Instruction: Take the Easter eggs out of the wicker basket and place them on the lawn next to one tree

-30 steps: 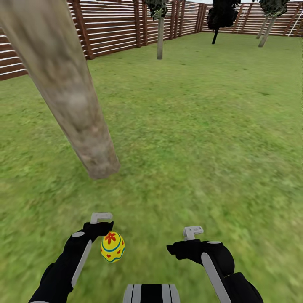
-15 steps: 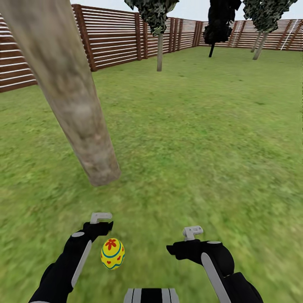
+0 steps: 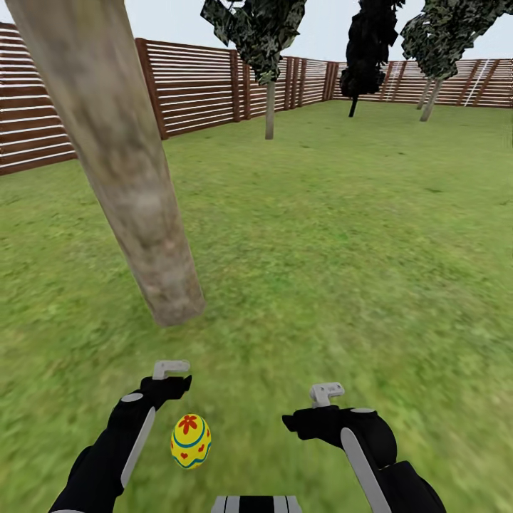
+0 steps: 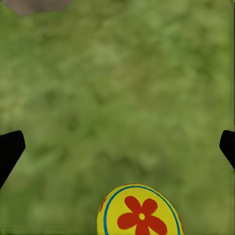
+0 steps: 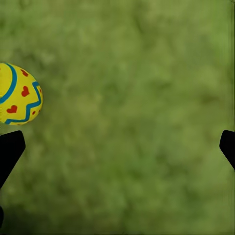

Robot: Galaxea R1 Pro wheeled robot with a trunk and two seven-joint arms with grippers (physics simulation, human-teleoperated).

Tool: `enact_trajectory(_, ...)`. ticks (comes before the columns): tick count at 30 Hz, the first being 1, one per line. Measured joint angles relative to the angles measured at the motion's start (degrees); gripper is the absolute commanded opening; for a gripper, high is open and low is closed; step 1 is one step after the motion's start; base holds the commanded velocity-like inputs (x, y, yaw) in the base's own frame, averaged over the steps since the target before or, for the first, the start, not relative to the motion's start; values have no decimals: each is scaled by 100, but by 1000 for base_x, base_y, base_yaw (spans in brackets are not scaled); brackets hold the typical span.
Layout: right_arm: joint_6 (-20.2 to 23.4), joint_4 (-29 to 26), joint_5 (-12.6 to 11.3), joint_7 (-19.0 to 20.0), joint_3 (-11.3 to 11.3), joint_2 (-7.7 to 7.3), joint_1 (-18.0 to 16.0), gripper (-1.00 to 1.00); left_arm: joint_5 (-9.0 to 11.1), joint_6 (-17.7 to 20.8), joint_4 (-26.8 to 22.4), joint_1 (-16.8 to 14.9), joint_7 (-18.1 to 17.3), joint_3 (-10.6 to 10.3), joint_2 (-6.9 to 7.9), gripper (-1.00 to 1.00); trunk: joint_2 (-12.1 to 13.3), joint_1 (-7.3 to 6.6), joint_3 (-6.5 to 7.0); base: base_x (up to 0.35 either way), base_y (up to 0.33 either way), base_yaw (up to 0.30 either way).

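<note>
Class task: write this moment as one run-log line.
left claw: open, empty | right claw: open, empty | Easter egg: on lawn near tree | basket: unseen

What I could not see whole

My head view cut off the tree (image 3: 121, 164) above its trunk; my left wrist view cropped the egg (image 4: 139, 211); grass (image 5: 137, 122) blurred everywhere.

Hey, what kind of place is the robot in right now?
Most likely a fenced garden or backyard: a broad lawn, a brown slat fence around it, and trees, with a thick leaning trunk close by. A painted egg lies on the grass.
</note>
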Motion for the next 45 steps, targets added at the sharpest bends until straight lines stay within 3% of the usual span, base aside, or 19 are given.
enact_trajectory(45,-9,15,1,8,-62,-2,0,100,17,-67,611,-15,-10,-18,-10,100,61,-116,998,0,0,0)
